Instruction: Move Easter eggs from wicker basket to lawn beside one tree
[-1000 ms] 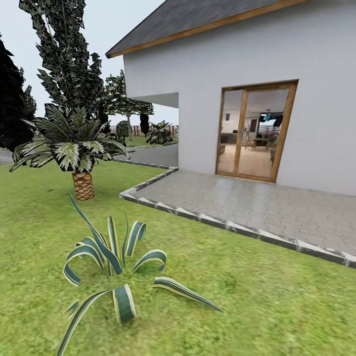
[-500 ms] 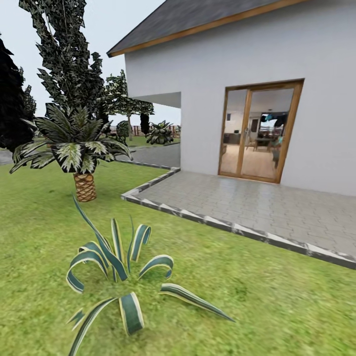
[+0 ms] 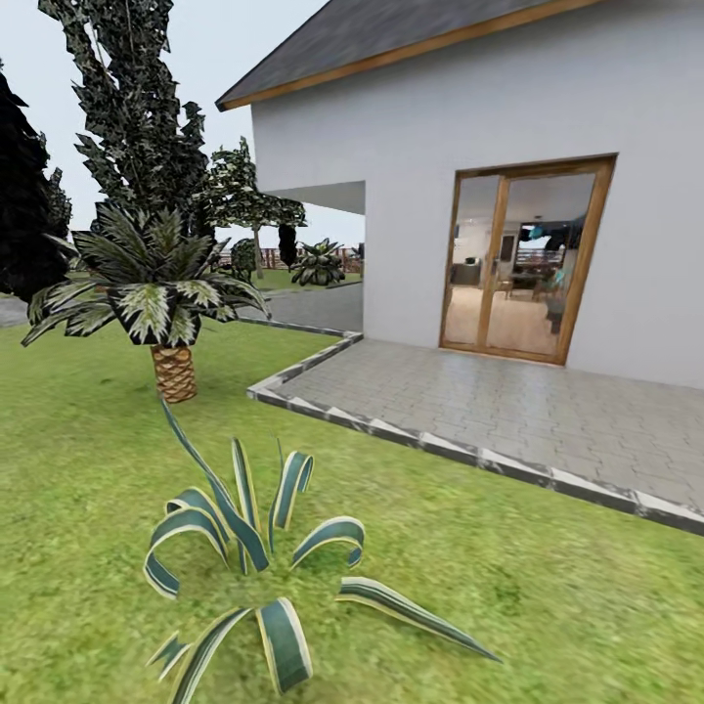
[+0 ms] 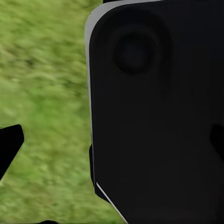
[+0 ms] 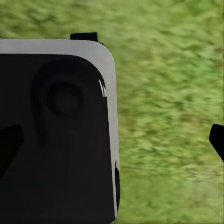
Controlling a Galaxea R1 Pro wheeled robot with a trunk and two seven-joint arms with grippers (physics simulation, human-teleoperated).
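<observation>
The Easter eggs and the wicker basket are out of view. The lawn (image 3: 88, 469) spreads across the left and front of the head view. A far leafy tree (image 3: 244, 196) stands beyond the house corner, near a strip of brown fence (image 3: 269, 257). My left gripper (image 4: 112, 144) is open, its dark fingertips (image 4: 9, 147) at the picture's edges, over grass and a black panel of my own body. My right gripper (image 5: 112, 140) is open as well, with fingertips (image 5: 217, 139) wide apart above grass.
A striped agave plant (image 3: 254, 548) grows close in front. A short palm (image 3: 161, 293) stands behind it on the left, with dark cypresses (image 3: 127, 108) beyond. A grey paved patio (image 3: 508, 411) with a raised kerb lies to the right before the white house and its glass door (image 3: 523, 264).
The whole head view has shifted: agave, palm, patio and door all sit further right, and the agave lower and larger. The camera has moved; the things themselves have not.
</observation>
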